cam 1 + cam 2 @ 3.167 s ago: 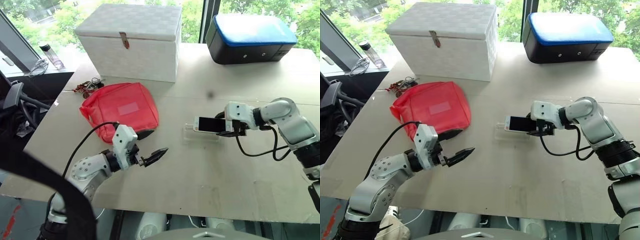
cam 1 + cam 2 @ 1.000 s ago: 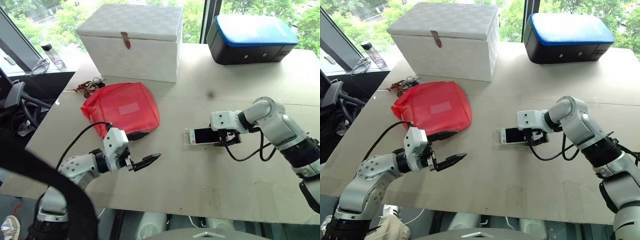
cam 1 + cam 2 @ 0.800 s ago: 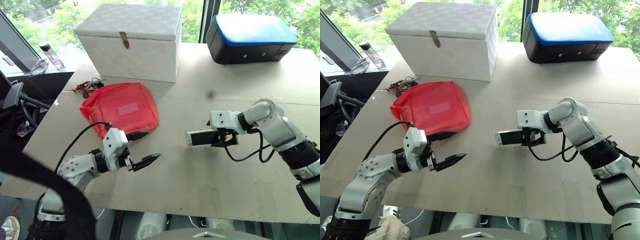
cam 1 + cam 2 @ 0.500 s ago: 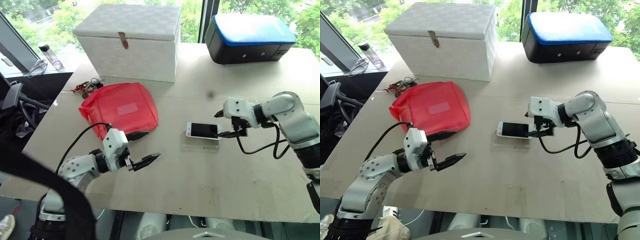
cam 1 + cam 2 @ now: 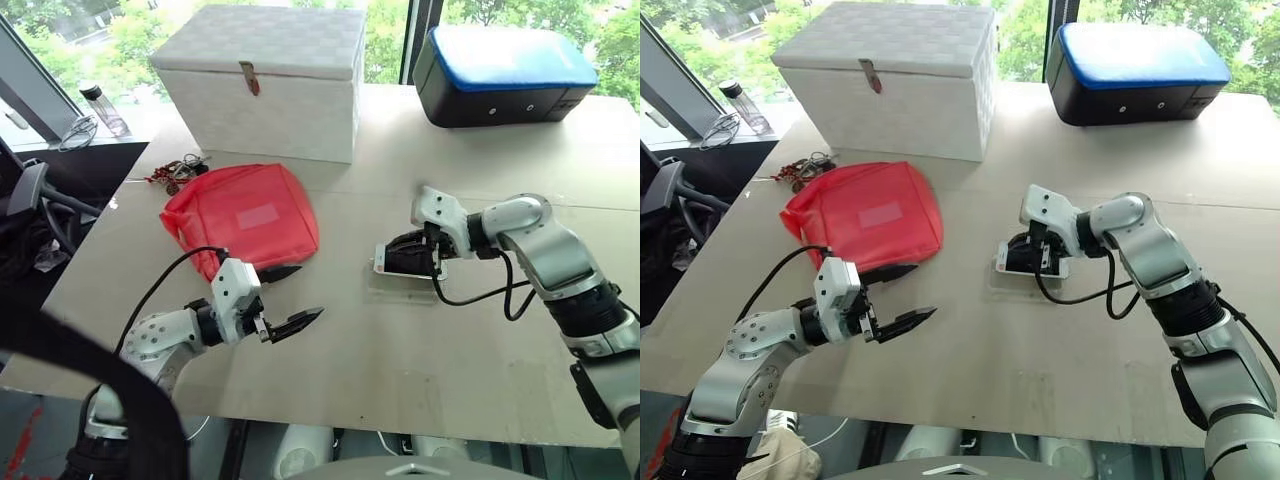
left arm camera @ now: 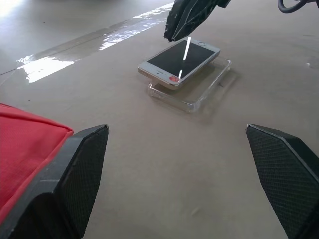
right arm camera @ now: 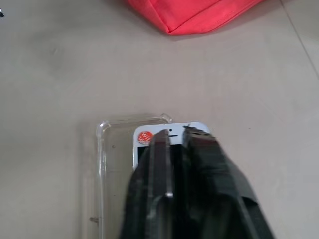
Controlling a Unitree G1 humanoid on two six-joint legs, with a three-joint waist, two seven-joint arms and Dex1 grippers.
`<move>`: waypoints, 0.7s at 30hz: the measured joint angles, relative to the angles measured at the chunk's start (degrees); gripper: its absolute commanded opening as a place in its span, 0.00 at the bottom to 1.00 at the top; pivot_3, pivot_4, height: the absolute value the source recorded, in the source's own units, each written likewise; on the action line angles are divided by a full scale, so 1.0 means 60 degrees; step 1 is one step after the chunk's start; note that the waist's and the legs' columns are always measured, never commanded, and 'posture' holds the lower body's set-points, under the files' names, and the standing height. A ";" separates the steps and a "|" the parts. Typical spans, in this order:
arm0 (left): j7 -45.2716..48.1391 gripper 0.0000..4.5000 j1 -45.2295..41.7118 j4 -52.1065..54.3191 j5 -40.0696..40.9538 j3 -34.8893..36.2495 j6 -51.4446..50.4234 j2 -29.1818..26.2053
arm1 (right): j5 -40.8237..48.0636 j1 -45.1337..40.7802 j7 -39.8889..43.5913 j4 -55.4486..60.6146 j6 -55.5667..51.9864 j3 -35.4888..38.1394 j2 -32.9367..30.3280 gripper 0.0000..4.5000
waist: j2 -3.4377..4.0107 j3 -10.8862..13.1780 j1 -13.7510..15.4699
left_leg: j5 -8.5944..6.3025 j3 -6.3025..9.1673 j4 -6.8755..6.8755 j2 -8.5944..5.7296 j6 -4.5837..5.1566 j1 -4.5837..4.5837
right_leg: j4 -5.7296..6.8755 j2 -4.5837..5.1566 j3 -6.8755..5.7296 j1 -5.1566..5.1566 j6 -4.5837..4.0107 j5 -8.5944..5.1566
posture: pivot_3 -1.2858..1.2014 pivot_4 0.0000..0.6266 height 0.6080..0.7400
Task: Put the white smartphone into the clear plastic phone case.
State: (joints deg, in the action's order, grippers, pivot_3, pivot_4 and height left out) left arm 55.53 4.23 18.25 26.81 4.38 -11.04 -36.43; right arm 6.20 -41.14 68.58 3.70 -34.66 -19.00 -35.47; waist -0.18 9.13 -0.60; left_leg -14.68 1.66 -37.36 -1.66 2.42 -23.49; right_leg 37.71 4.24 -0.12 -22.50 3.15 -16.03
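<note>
At centre frame the nearly closed right gripper (image 7: 175, 135) seemingly presses the slick, rigid white smartphone (image 6: 178, 60) askew atop its clear plastic phone case (image 6: 199, 92); the left gripper (image 5: 290, 326) gapes empty.

Left arm bent low at the near side, left gripper (image 5: 296, 325) pointing forward and rightward, nearly level, fingers (image 6: 79, 174) spread wide apart; right arm reaching inward across the front, wrist angled down, right gripper (image 7: 172, 149) tilted leftward, fingers nearly together, a narrow gap between.
</note>
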 measured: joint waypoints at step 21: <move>0.0216 1.00 0.0096 0.0300 0.0457 0.0008 0.0076 0.0066 | -0.0695 0.0004 -0.0281 -0.1028 -0.0238 -0.0701 -0.0247 0.99 | 0.0000 0.0000 -0.0019 | 0.0003 -0.0003 -0.0019 -0.0002 -0.0002 -0.0044 | 0.0023 -0.0007 0.0002 -0.0048 0.0001 0.0001 | 0.52 0.24 1.00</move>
State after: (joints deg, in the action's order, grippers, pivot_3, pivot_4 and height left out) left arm 56.83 4.81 20.05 29.55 4.43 -10.58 -36.03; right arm 2.03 -41.11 66.90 -2.47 -36.09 -23.20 -36.95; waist -0.19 9.13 -0.71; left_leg -14.66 1.64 -37.47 -1.67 2.40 -23.75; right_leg 37.85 4.20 -0.11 -22.79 3.16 -16.02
